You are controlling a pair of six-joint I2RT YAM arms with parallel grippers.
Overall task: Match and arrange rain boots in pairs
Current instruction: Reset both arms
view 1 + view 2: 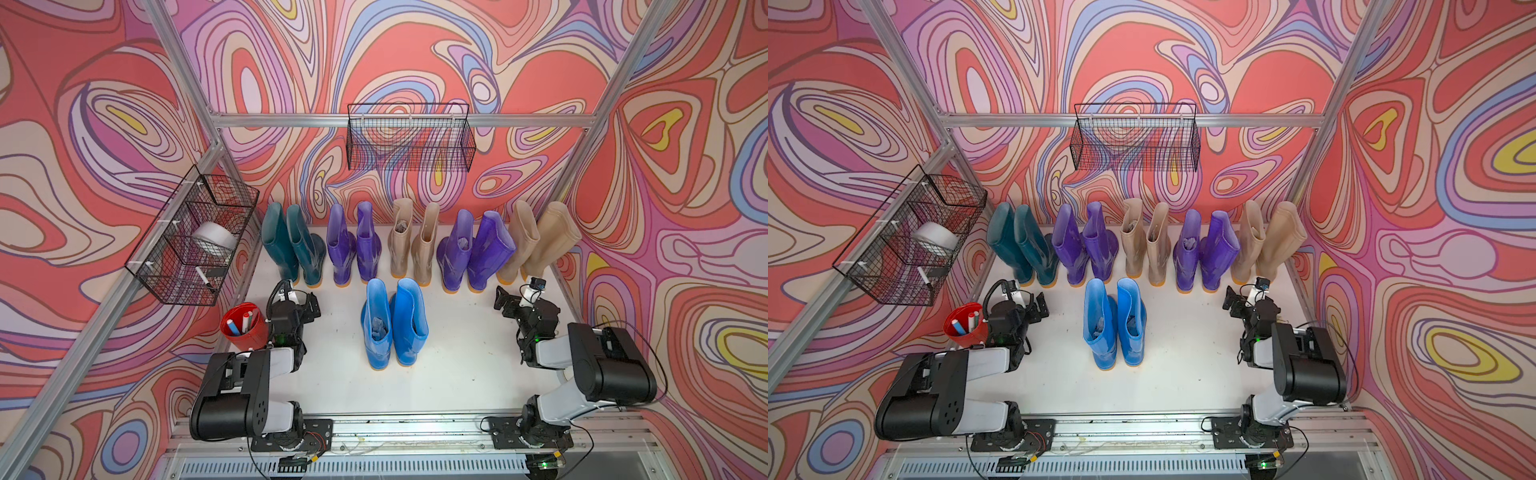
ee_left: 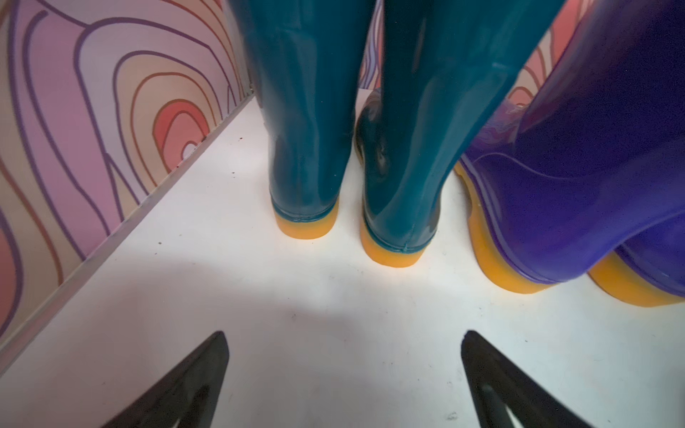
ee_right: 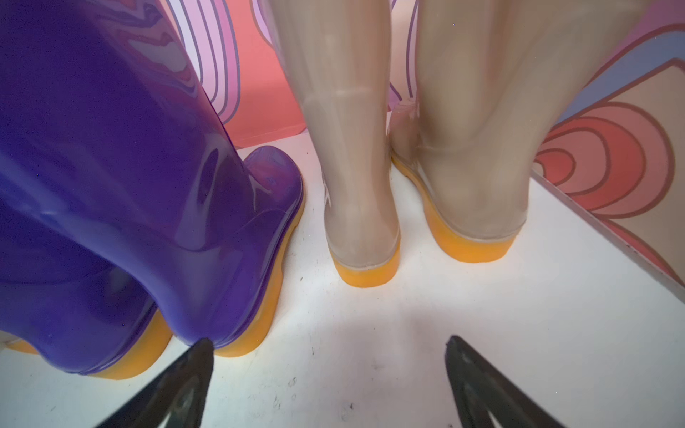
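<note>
"What's closest to us?"

"The two arms, mounted at the near edge of the table (image 1: 457,374). The left gripper (image 2: 344,335) hangs low by the left edge, jaws spread wide with nothing between them. It points at the heels of the teal pair (image 2: 304,129) and is clear of them. A red cup (image 1: 243,328) of markers stands just beside that arm."

"And on the other side?"

"The right gripper (image 3: 329,339) is spread wide and empty too, near the right edge. One fingertip (image 3: 200,355) sits right at a heel of the second purple pair (image 3: 129,185). I can't tell whether it touches."

"Where are the boots?"

"The bright blue pair (image 1: 409,320) stands upright mid-table, side by side. Beyond it, five pairs line the far edge, heels toward the arms. From the left corner to the right they are teal, the first purple pair (image 1: 353,249), the middle beige pair (image 1: 411,245), the second purple, and the corner beige pair (image 1: 536,241)."
</note>
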